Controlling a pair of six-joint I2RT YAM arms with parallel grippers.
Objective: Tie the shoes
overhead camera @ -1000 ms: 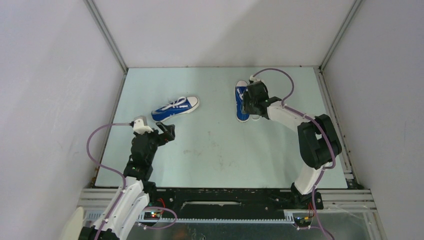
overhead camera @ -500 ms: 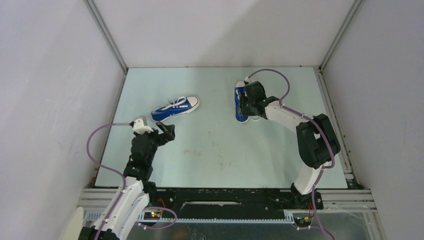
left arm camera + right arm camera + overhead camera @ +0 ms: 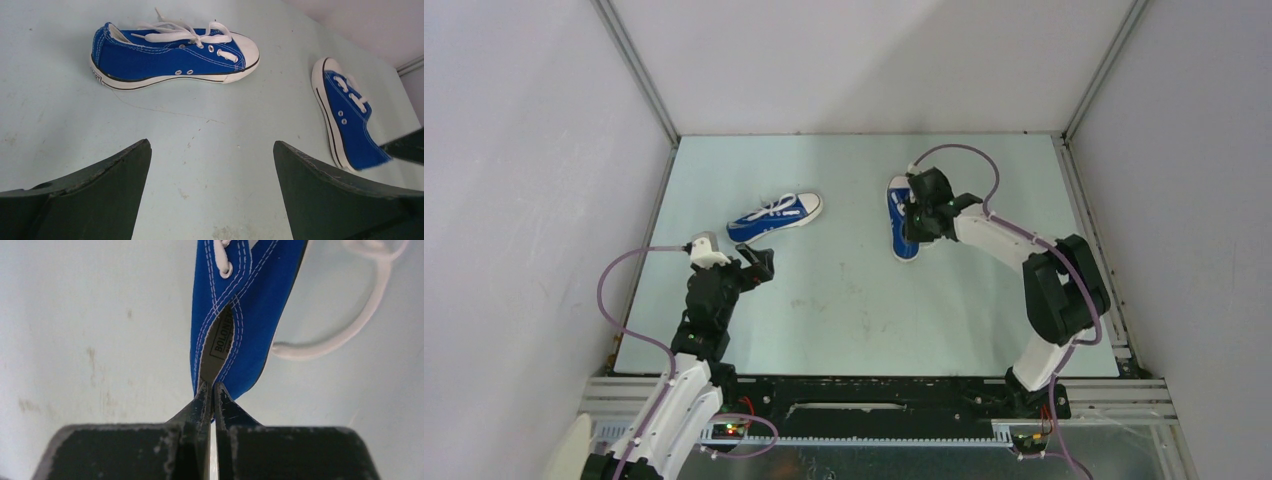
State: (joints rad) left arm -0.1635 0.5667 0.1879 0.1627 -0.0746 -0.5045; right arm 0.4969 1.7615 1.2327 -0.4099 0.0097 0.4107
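Note:
Two small blue canvas sneakers with white laces lie on the pale table. The left shoe (image 3: 774,217) lies on its sole, toe to the right, and also shows in the left wrist view (image 3: 175,52). The right shoe (image 3: 902,222) is pinched at its heel by my right gripper (image 3: 921,224); the wrist view shows the heel collar (image 3: 235,315) clamped between the jaws and a loose lace (image 3: 350,320) beside it. My left gripper (image 3: 762,268) is open and empty, below the left shoe; the right shoe shows at its right (image 3: 350,120).
Grey walls with metal frame rails enclose the table (image 3: 864,310) on three sides. The arm bases stand at the near edge. Purple cables loop over both arms.
My right gripper has shifted the right shoe a little toward the front. The left arm and left shoe have not moved.

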